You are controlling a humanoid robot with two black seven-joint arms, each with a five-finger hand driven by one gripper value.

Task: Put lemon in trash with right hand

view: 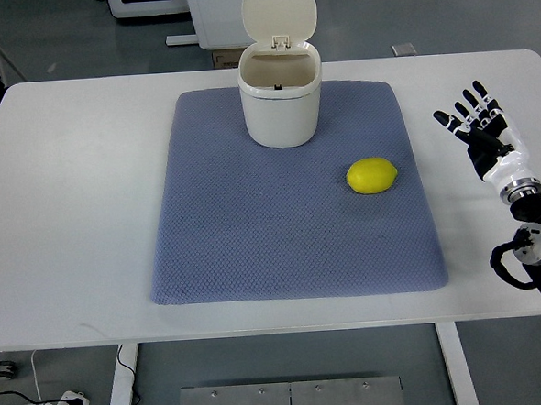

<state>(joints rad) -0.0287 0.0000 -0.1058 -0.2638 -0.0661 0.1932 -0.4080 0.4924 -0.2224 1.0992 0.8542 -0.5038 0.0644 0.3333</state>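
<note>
Nothing grasped yet: right hand (480, 121) spread flat, empty, over bare table. Lemon (372, 175) lies on mat (255, 249) well to its left, bin (281, 96) with lid up farther left and beyond. Reach step; next needs a leftward move and fingers closing round lemon.

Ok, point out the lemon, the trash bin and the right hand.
lemon (372, 175): top view, middle of its yellow skin.
trash bin (281, 110): top view, front wall below the open rim.
right hand (483, 127): top view, palm, fingers spread.
</note>
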